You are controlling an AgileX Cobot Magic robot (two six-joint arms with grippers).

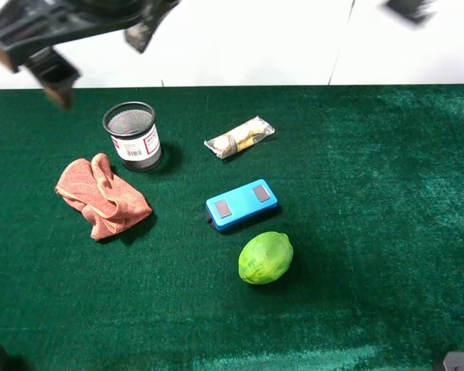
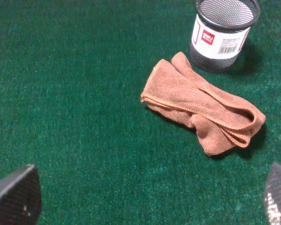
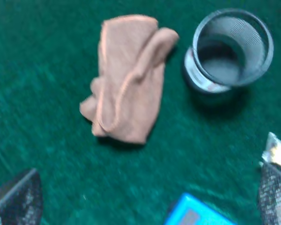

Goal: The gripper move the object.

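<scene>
A green felt-like table [image 1: 387, 178] fills the scene, white wall behind it at twelve o'clock. Nearest the camera, just below centre at about six o'clock, sits a lime [image 1: 265, 257]. Right beyond it, close but apart, lies a blue box [image 1: 241, 204] with two grey patches on top. Over at nine o'clock, a crumpled orange cloth [image 1: 102, 196] lies flat on the felt, nothing touching it. Just past the cloth, toward eleven o'clock, stands a black mesh cup [image 1: 132, 135], upright, white barcode label on its side. At twelve o'clock from the box rests a clear-wrapped packet [image 1: 239, 137].

Up in the far corners, both arms hang high above the table. The left gripper [image 2: 145, 197] shows its two fingertips spread wide at the frame corners, empty, with the cloth and cup lying ahead of it. The right gripper [image 3: 145, 197] is likewise spread wide, holding nothing, looking down on the cloth, the cup and an edge of the blue box, the picture blurred.
</scene>
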